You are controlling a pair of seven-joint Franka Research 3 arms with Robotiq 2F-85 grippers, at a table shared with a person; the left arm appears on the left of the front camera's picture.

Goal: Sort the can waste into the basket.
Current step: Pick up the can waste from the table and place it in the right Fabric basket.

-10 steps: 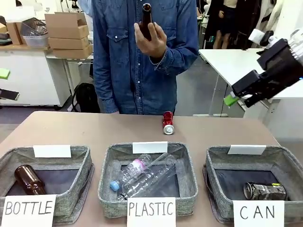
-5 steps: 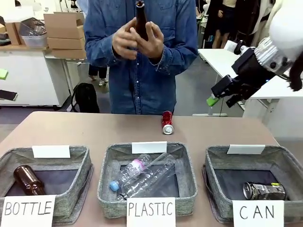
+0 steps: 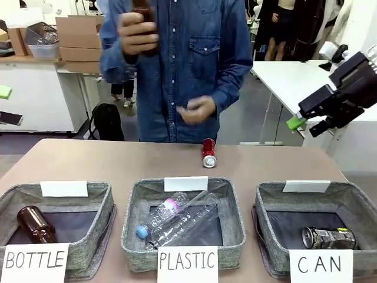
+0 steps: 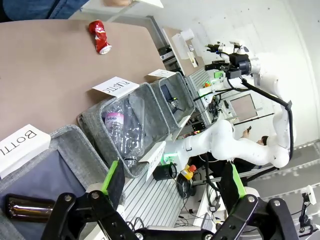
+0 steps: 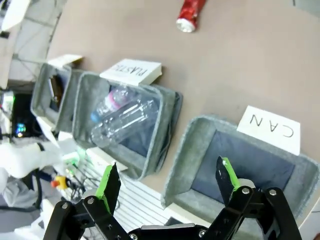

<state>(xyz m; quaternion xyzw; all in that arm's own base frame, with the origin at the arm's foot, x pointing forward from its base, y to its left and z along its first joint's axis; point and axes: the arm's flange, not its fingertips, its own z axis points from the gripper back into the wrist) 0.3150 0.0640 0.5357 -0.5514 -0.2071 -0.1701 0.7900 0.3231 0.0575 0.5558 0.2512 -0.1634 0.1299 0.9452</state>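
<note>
A red can [image 3: 209,152] lies on the far middle of the table, also seen as the red can [image 4: 100,36] and the red can [image 5: 190,12] from the wrists. A black can [image 3: 328,237] lies inside the CAN basket [image 3: 268,203] at front right. My right gripper [image 3: 303,126] hangs open in the air above and behind that basket, off the table's right end. In the right wrist view the right gripper [image 5: 167,186] looks down on the CAN basket [image 5: 186,150]. My left gripper [image 4: 173,182] is open, with nothing between its fingers.
A person in a denim shirt stands across the table and holds a brown bottle [image 3: 143,23] high. The PLASTIC basket [image 3: 131,224] holds clear bottles. The BOTTLE basket [image 3: 100,221] holds a brown bottle [image 3: 35,224]. Bare tabletop lies around the red can.
The person has moved the brown bottle up and to picture left and lowered the other hand. My right gripper swung left, then back right; it stays open.
</note>
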